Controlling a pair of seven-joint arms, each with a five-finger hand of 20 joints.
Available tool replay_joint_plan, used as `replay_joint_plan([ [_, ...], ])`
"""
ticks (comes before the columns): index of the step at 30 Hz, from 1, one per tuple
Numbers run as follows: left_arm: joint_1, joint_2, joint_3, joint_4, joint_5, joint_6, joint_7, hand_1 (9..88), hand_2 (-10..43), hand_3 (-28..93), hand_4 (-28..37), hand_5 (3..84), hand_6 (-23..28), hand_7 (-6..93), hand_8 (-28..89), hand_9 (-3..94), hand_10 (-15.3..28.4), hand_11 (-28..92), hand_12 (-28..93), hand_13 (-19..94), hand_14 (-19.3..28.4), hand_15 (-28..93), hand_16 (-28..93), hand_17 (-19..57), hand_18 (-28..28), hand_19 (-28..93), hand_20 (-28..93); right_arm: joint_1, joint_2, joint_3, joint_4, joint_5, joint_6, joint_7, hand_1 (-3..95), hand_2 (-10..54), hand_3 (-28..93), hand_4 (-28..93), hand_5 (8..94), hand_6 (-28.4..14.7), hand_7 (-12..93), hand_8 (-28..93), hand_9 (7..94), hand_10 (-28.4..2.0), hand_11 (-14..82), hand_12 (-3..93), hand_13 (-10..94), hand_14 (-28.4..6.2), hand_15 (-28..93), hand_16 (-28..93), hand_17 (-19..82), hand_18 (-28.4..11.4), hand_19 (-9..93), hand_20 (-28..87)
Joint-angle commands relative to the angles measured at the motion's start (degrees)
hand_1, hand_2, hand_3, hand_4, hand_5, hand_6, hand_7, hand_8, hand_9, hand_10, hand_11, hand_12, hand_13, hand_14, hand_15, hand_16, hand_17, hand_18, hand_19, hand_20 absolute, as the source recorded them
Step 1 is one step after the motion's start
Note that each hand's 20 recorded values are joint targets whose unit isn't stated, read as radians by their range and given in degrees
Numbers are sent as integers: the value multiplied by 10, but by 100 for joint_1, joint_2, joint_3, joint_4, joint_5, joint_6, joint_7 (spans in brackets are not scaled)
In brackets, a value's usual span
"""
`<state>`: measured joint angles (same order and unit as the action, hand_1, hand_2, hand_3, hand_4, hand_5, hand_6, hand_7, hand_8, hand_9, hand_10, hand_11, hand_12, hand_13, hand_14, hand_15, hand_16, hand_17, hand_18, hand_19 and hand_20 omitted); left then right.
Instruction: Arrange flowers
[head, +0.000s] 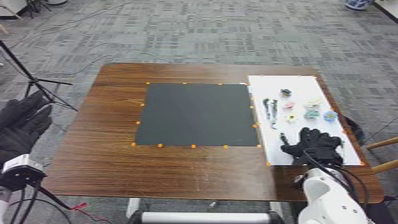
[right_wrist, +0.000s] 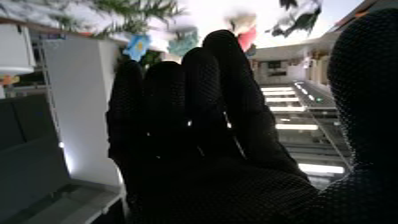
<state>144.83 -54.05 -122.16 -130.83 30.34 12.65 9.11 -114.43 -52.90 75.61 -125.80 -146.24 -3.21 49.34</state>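
Observation:
In the head view, my right hand (head: 315, 150) lies over the near part of the white sheet (head: 289, 90), fingers partly bent and pointing away from me. Beyond it on the sheet are a pink flower (head: 289, 105), a blue flower (head: 330, 116), a teal flower (head: 311, 114), a cream flower (head: 312, 104) and dark green stems (head: 266, 107). My left hand (head: 22, 125) is held off the table's left side, its fingers extended. In the right wrist view, my right hand (right_wrist: 204, 165) has partly bent fingers and thumb apart, with the blue flower (right_wrist: 137, 47) and teal flower (right_wrist: 184, 42) past the fingertips.
A dark grey mat (head: 195, 115) edged with orange markers lies mid-table on the brown wooden table (head: 107, 125). A black tripod (head: 34, 79) stands on the floor at the left. Wooden chair parts (head: 384, 144) are by the right edge.

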Motion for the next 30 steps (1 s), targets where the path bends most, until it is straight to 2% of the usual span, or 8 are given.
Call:
replay_joint_plan([
  [1, -22, 32, -2, 7, -27, 20, -65, 254, 134, 668, -282, 345, 64, 68, -56, 263, 99, 62, 137, 189, 104, 117, -10, -34, 87, 113, 107, -5, -67, -66, 131, 6, -78, -64, 358, -95, 692, -283, 531, -111, 429, -151, 472, -249, 590, 480, 370, -283, 768, 430, 161, -284, 682, 407],
  [5, -13, 32, 13, -2, -34, 44, -63, 255, 134, 668, -282, 345, 64, 69, -56, 264, 98, 64, 136, 190, 104, 119, -12, -34, 87, 115, 107, 62, -46, -282, 482, -414, 309, -203, 378, -95, 700, -283, 532, -106, 458, -158, 479, -243, 595, 478, 381, -277, 769, 428, 168, -284, 685, 413],
  [8, -30, 32, 27, -19, 164, 91, -140, 255, 135, 668, -282, 345, 65, 69, -56, 264, 98, 65, 136, 190, 105, 120, -13, -34, 87, 117, 108, 137, -25, -389, 590, -403, 420, -189, 389, -95, 725, -283, 535, -100, 481, -170, 490, -234, 602, 475, 395, -266, 771, 428, 176, -284, 692, 418],
  [16, -71, 36, 49, -27, -9, 110, -102, 261, 140, 669, -282, 347, 65, 71, -56, 264, 100, 69, 136, 191, 105, 123, -15, -35, 89, 122, 109, 86, -77, -365, 756, -344, 614, -486, 443, -95, 741, -283, 571, -70, 546, -123, 546, -205, 589, 454, 446, -235, 756, 427, 198, -284, 710, 411],
  [17, -59, 24, 38, -37, -9, 100, -105, 263, 142, 667, -282, 348, 66, 71, -56, 264, 100, 69, 136, 191, 105, 124, -15, -35, 90, 124, 109, 94, -75, -381, 760, -314, 600, -458, 482, -95, 699, -283, 574, -48, 554, 26, 566, -194, 576, 439, 469, -221, 744, 422, 202, -283, 716, 405],
  [19, -66, 22, 44, -38, -15, 104, -97, 264, 145, 667, -282, 348, 65, 73, -56, 264, 100, 69, 135, 192, 106, 126, -15, -36, 92, 128, 110, 67, -97, -341, 752, -267, 501, -513, 566, -95, 609, -283, 585, -15, 588, 118, 601, -171, 531, 463, 499, -204, 727, 420, 209, -279, 719, 404],
  [25, -19, 1, 27, -57, -58, 102, -76, 264, 145, 667, -281, 349, 66, 75, -57, 267, 103, 75, 136, 192, 107, 128, -16, -37, 93, 133, 109, 102, -153, -349, 798, -97, 551, -544, 604, -95, 642, -282, 660, 16, 586, 155, 731, -93, 329, 577, 570, -170, 683, 434, 232, -275, 726, 419],
  [30, -1, -7, 33, -59, -176, 121, 10, 263, 145, 670, -281, 350, 67, 75, -57, 268, 104, 76, 135, 192, 108, 130, -17, -36, 94, 135, 107, 121, -167, -258, 687, 342, 771, -539, 619, -95, 673, -282, 678, 37, 636, 146, 847, -65, 227, 578, 664, -96, 556, 544, 276, -274, 729, 432],
])
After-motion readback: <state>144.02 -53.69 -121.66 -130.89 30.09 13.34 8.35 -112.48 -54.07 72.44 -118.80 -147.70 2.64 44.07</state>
